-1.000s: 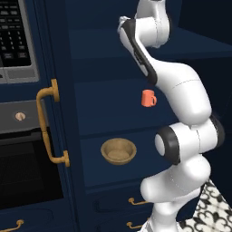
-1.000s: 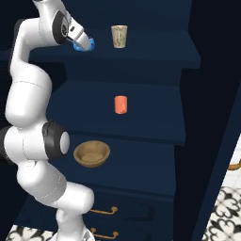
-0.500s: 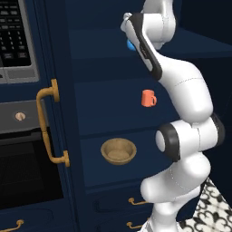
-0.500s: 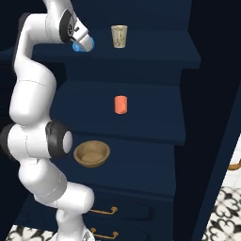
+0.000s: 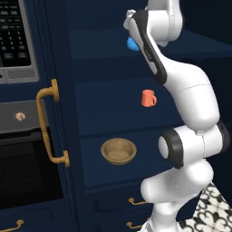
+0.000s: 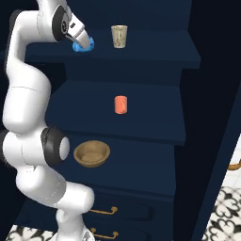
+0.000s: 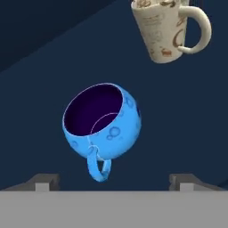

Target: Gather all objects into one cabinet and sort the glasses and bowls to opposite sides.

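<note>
The bright blue bowl (image 7: 103, 122), rounded with a dark inside and a small handle, sits on the top shelf of the navy cabinet (image 6: 141, 55). My gripper (image 7: 115, 181) is open just in front of it, fingertips wide on either side and touching nothing. From the right base view the gripper (image 6: 83, 41) is at the blue bowl (image 6: 84, 46). The beige mug (image 6: 119, 36) stands to its right on the same shelf. One shelf down stands the orange-red mug (image 6: 121, 104). The tan wooden bowl (image 6: 92, 153) lies on the shelf below that.
Left of the cabinet is a dark oven with a curved brass handle (image 5: 46, 124) beside it and a keypad panel (image 5: 13, 41) above. Brass-pulled drawers (image 6: 104, 212) lie under the shelves. The open cabinet door (image 6: 221, 117) stands at the right, over patterned floor (image 6: 230, 207).
The gripper is open at the blue bowl, which still rests on the top shelf. The arm has shifted slightly; the other vessels stay put.
</note>
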